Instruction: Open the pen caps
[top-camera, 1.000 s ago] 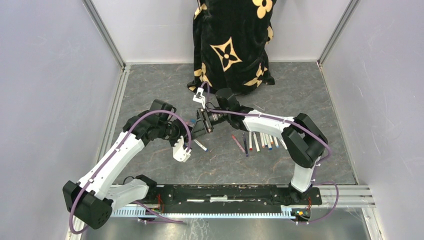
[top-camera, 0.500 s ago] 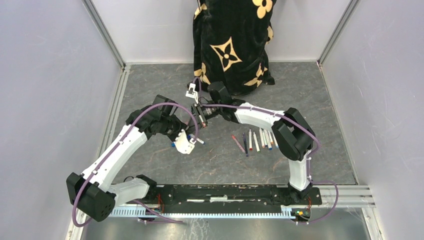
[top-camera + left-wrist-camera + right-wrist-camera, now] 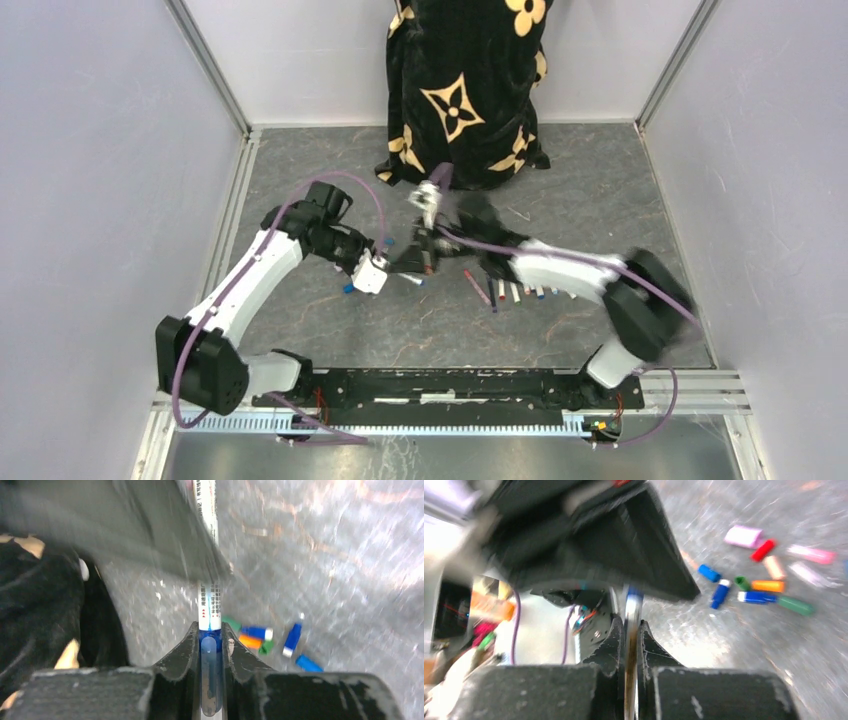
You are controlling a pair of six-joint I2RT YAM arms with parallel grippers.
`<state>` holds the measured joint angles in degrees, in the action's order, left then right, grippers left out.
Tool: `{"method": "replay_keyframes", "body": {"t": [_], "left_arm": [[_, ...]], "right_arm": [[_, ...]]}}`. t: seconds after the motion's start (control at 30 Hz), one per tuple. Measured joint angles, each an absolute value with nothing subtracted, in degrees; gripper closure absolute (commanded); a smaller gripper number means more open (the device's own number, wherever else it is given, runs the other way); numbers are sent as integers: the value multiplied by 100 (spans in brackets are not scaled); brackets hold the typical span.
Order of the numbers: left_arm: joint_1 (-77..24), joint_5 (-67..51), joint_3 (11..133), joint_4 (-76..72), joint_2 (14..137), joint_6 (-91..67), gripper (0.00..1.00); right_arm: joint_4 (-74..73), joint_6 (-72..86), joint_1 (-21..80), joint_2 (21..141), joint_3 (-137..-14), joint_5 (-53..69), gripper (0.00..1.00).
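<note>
The left hand (image 3: 210, 632) was clamped on the blue end of a white pen (image 3: 210, 607) above the middle of the tabletop (image 3: 600, 190), and the right hand (image 3: 629, 627) pinched the same pen's other end. Loose pen caps (image 3: 754, 597) lay scattered beneath, and other pens (image 3: 520, 292) lay in a row to the right.

Grey marbled tabletop (image 3: 600, 170), pale walls (image 3: 90, 150), alu corner rails (image 3: 205, 65) — black floral cloth (image 3: 465, 80) at back
</note>
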<state>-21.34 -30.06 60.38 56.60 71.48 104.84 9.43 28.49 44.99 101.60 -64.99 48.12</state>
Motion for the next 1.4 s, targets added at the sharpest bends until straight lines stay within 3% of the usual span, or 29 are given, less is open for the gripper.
{"method": "replay_keyframes", "body": {"t": [0.07, 0.13, 0.2, 0.33, 0.37, 0.43, 0.5, 0.6, 0.9, 1.17, 1.4], "left_arm": [[-1614, -4414, 6069, 5922, 7301, 10901, 98], [-1269, -3887, 6114, 6149, 7249, 10991, 98], [-1024, -3089, 6208, 5933, 7181, 10930, 98], [-1516, -2567, 6541, 6058, 7194, 10809, 98], [-1597, -2541, 6608, 6101, 7190, 10772, 98], [-1693, -2543, 6681, 6180, 7159, 10669, 98], [-1791, -2561, 6700, 6324, 7140, 10573, 98], [-2043, -2602, 6700, 6517, 7107, 10401, 98], [-2886, -2873, 6700, 6685, 7028, 9714, 98], [-3079, -2860, 6735, 6997, 7087, 9435, 98], [-3140, -2812, 6737, 6930, 7105, 9400, 98]], "right_arm": [[2528, 3236, 4584, 8766, -4722, 3734, 100], [2453, 3242, 4447, 7961, -3883, 4053, 100], [1592, 3096, 4333, 8062, -3793, 4303, 100], [526, 3030, 4316, 8807, -3870, 4519, 100], [342, 3022, 4311, 8851, -3907, 4565, 90], [27, 2961, 4298, 8903, -4165, 4663, 50], [-209, 2849, 4270, 8932, -4578, 4694, 37], [-344, 2703, 4086, 8932, -5336, 4685, 27], [123, 2917, 4021, 9218, -6208, 4971, 24], [589, 3347, 4303, 9878, -6324, 5496, 32], [1262, 3874, 4493, 10038, -6322, 5747, 32]]}}
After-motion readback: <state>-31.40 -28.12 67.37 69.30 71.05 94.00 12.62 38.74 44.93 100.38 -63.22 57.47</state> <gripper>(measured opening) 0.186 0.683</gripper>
